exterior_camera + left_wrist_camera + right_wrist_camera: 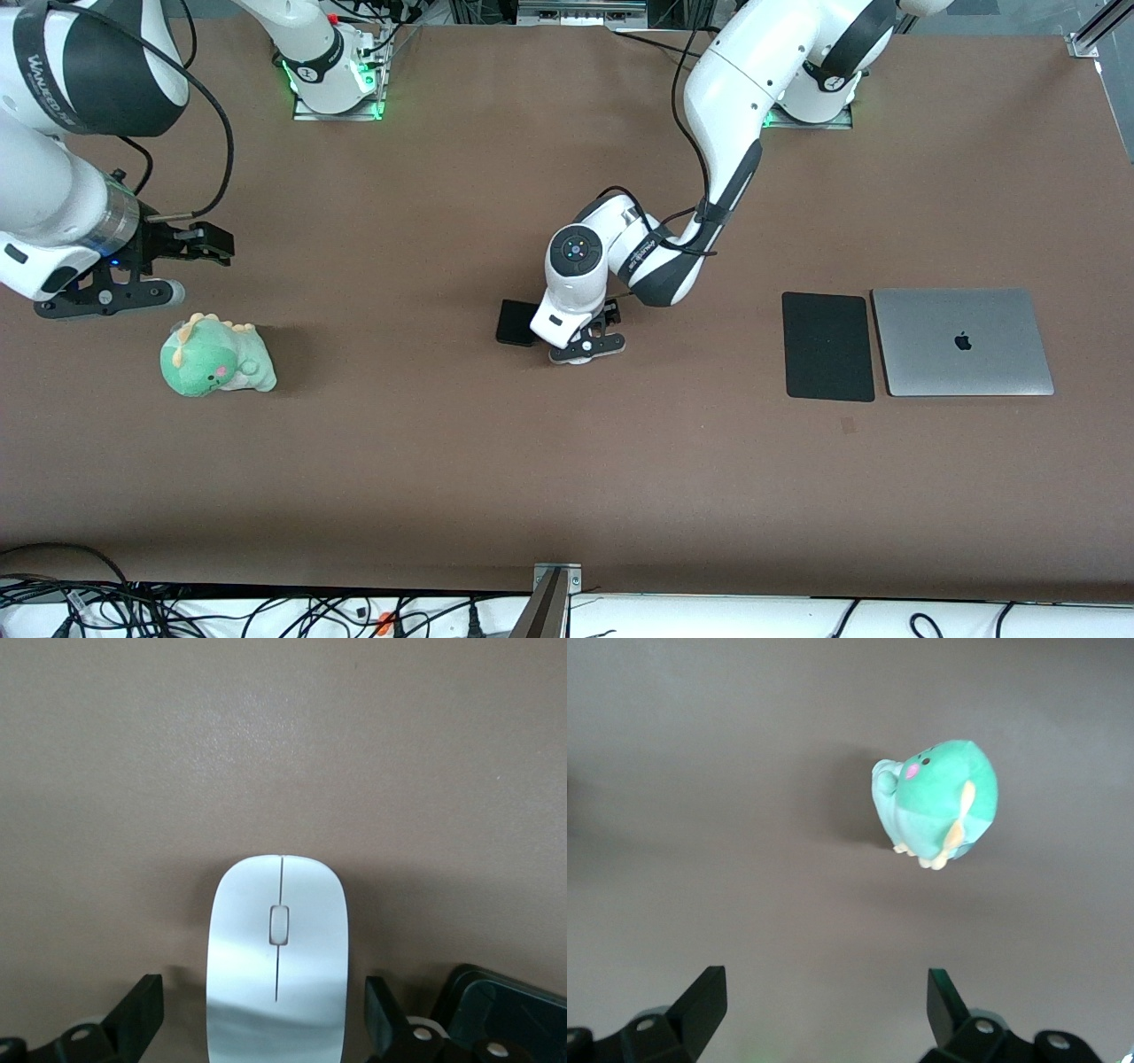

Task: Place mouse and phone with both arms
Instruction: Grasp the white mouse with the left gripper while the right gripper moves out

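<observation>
The left end effector [266, 1020] is low over the middle of the bench [567, 478], its fingers [140, 1010] spread apart on either side of the mouse [276, 948]. A gap shows on each side, so nothing is clamped yet. This straddling pose looks like the setup for a sideways pinch across the mouse's narrow body.

In the front view the wrist hides the mouse. On that view's clock face, the phone [516, 322] lies flat on the bench just beside this end effector, at about ten o'clock from it. It looks untouched, probably left for the other arm.

The mouse pad [827, 346] lies at three o'clock from the mouse, well apart, with a closed laptop [963, 341] touching or just beside the pad's three o'clock edge. The pad seems the likely place for the mouse.

The right end effector [824, 1014] is moving with its fingers apart and empty, over bare bench near a green plush dinosaur [217, 356] at the right arm's end.

No container is in view.
</observation>
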{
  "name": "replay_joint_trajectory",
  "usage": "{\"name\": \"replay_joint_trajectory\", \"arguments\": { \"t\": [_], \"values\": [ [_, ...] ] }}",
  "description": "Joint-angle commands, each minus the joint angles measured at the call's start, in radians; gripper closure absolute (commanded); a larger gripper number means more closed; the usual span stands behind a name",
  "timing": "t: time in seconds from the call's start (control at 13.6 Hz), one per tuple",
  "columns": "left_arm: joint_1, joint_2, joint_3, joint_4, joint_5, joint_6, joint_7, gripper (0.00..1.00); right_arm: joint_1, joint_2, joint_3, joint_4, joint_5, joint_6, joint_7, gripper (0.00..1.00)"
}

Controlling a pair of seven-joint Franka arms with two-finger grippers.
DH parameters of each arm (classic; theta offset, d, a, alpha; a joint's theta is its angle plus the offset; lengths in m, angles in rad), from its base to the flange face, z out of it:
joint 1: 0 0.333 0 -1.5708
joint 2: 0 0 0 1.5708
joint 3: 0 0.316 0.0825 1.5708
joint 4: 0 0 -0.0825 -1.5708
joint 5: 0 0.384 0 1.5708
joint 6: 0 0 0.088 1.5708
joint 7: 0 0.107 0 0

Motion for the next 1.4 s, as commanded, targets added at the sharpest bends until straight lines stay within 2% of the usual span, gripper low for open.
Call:
{"name": "replay_joint_trajectory", "arguments": {
  "t": [0.0,0.07,0.37,0.52,0.74,0.96,1.11,1.33],
  "values": [
    [-0.01,0.006,0.01,0.019,0.034,-0.012,-0.032,0.05,0.024,0.031,0.0,0.006,0.057,0.007,0.118,0.0],
    [-0.01,0.006,0.008,0.019,0.034,-0.012,-0.034,0.12,0.026,0.038,-0.002,0.004,0.089,0.02,0.143,0.0],
    [-0.01,0.006,0.008,0.019,0.026,-0.012,-0.034,0.41,0.038,0.079,0.0,-0.002,0.12,0.067,0.154,0.0],
    [-0.009,0.006,0.008,0.019,0.026,-0.012,-0.034,0.5,0.04,0.082,0.0,-0.035,0.14,0.121,0.154,0.0],
    [0.006,-0.006,0.01,0.02,0.028,-0.019,-0.027,0.51,0.053,0.11,0.0,-0.039,0.152,0.139,0.154,0.0],
    [0.077,-0.044,0.01,0.022,0.034,-0.03,-0.02,0.51,0.063,0.136,0.0,-0.04,0.157,0.168,0.196,0.0],
    [0.143,-0.09,0.01,0.023,0.037,-0.1,0.012,0.5,0.075,0.151,0.0,-0.04,0.198,0.191,0.242,0.0],
    [0.261,-0.149,0.01,0.019,0.037,-0.232,0.167,0.47,0.121,0.179,0.0,-0.04,0.2,0.25,0.345,0.0]
  ]
}}
